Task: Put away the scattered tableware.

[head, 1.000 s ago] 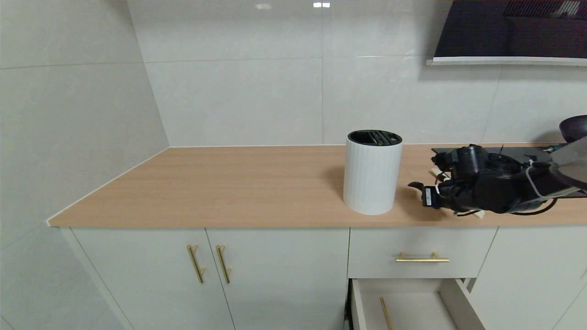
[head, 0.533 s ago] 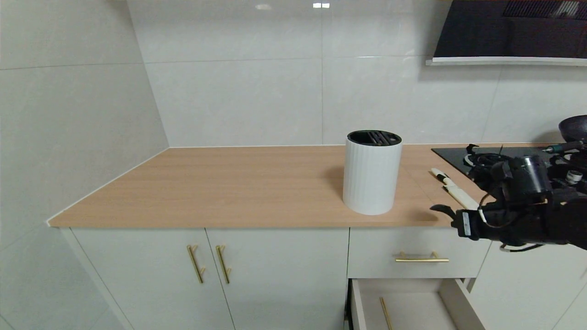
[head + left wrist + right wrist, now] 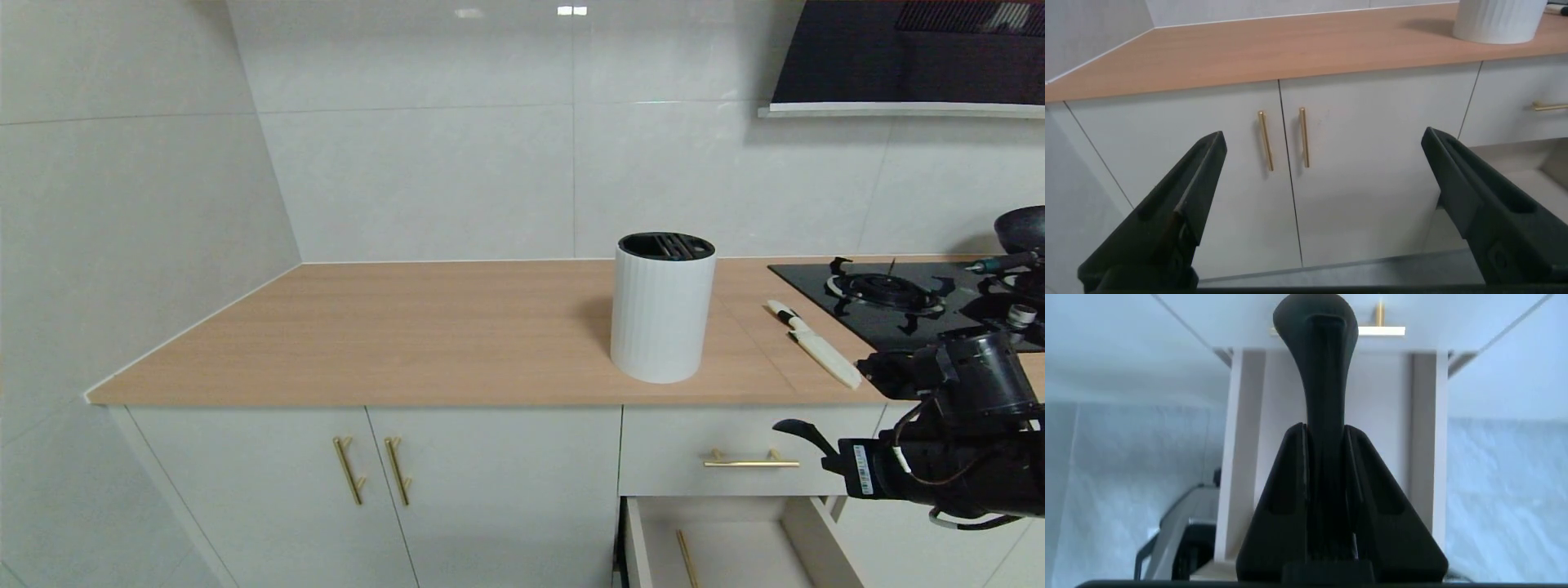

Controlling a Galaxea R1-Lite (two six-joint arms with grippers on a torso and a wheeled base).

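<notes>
Right tool (image 3: pixel 796 428): fingers together, holding a black object, over open drawer (image 3: pixel 722 543).
Left tool (image 3: pixel 1323 147): fingers apart, facing cabinet doors (image 3: pixel 1364 196).
Knife (image 3: pixel 813 344): flat on surface (image 3: pixel 408 327), between holder (image 3: pixel 663 314) and stove (image 3: pixel 894 302).

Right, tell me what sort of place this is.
Most likely a home kitchen: a gas hob set into the wooden countertop, a range hood above it, white cabinets below.

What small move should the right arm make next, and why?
Probably lower the right gripper toward the open drawer: it holds a black object before the drawer front, while the drawer below stands open.
</notes>
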